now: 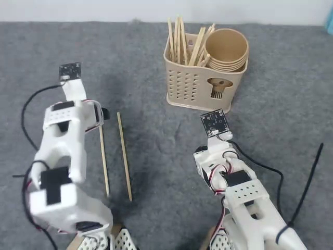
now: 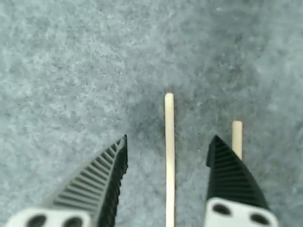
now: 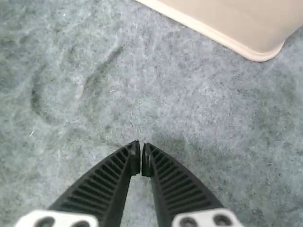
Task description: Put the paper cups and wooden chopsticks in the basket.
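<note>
Grey, felt-like surface [image 1: 156,208] seen from above. A beige plastic basket [image 1: 190,88] stands at the far centre. It already holds a stack of paper cups [image 1: 227,49] on its right side and a bundle of wooden chopsticks [image 1: 183,39] standing upright on its left side. 2 loose chopsticks [image 1: 124,156] lie side by side on the surface at the left, running from near to far.

The left hand [image 2: 169,139] hangs low over them with its fingers spread wide. 1 chopstick [image 2: 169,161] lies between the fingers and the other chopstick [image 2: 236,135] sits just outside 1 finger. The hand seems lined up to pinch only 1 stick.

The right hand [image 3: 141,144] is closed on nothing, just on the near side of the basket, probably parked out of the way. No writing or brand can be read.
</note>
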You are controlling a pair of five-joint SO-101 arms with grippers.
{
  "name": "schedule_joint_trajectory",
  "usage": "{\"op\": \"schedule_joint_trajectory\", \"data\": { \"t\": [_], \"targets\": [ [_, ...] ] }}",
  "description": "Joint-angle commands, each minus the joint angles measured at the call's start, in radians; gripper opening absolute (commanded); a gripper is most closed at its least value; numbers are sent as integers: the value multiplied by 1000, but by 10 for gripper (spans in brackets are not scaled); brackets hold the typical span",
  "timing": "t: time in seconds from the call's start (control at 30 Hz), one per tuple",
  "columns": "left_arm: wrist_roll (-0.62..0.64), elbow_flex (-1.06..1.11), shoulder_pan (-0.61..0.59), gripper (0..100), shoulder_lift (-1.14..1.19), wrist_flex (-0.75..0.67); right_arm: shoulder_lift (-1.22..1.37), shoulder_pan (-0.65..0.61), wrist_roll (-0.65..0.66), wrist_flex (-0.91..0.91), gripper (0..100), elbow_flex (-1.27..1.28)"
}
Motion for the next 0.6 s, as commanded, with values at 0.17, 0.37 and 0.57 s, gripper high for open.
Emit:
{"op": "schedule_joint_trajectory", "data": {
  "t": [0.17, 0.37, 0.57],
  "targets": [
    [-3, -351, 37, 134, 253, 226, -15, 1, 6, -12, 22, -8],
    [-55, -664, 48, 5, 491, 477, -15, 5, 6, -12, 22, -11],
    [-84, -792, 41, 11, 578, 663, -15, 7, 6, -18, 22, -8]
  ]
}}
